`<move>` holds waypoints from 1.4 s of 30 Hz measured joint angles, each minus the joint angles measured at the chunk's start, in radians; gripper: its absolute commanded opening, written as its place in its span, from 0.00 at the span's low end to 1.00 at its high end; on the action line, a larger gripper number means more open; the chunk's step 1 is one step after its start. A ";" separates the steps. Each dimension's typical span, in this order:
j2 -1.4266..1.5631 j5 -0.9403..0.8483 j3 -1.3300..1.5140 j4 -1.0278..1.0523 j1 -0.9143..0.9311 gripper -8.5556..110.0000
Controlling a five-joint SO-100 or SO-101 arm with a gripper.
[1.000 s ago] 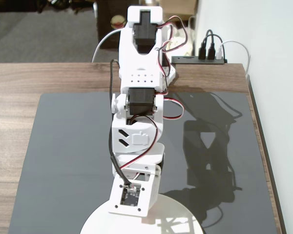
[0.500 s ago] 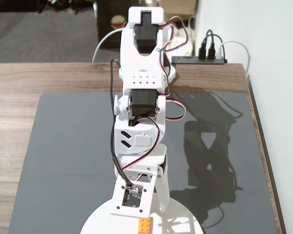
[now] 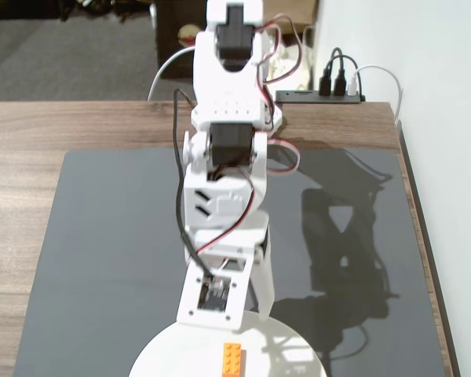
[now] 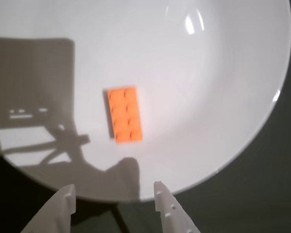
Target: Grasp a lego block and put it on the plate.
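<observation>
In the fixed view you see the white arm (image 3: 224, 181) reaching from the 12 o'clock edge of the table (image 3: 86, 126) down toward 6 o'clock, over a dark mat (image 3: 102, 259) that covers most of the wood. Its wrist hangs just above the 12 o'clock rim of the plate (image 3: 157, 357), which is cut off by the bottom edge of the picture. The lego block (image 3: 234, 361) lies on the plate's white surface, lengthwise from 12 to 6 o'clock, just below the wrist and apart from it. A power strip (image 3: 320, 96) with plugged cables sits at the table's far edge, at about 1 o'clock from the arm. You can see only one finger here, at the right of the wrist housing, since the housing hides the other.

In the wrist view you look straight down on the plate (image 4: 218, 87), which fills most of the picture, with dark mat showing at 4 o'clock. The lego block (image 4: 125, 114) rests flat near the plate's middle, studs up, its long side running nearly 12 to 6 o'clock. The end effector (image 4: 111, 191) enters from 6 o'clock with its two fingers spread wide and nothing between them; the block lies clear of both tips, toward 12 o'clock from them.
</observation>
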 measured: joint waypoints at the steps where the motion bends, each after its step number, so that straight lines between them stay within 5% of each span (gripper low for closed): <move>1: 0.026 0.000 0.025 0.000 -0.003 0.25; 12: 0.434 0.009 0.477 -0.002 -0.057 0.24; 17: 0.604 0.031 0.663 -0.026 -0.066 0.08; 42: 1.011 0.115 1.186 -0.112 -0.126 0.08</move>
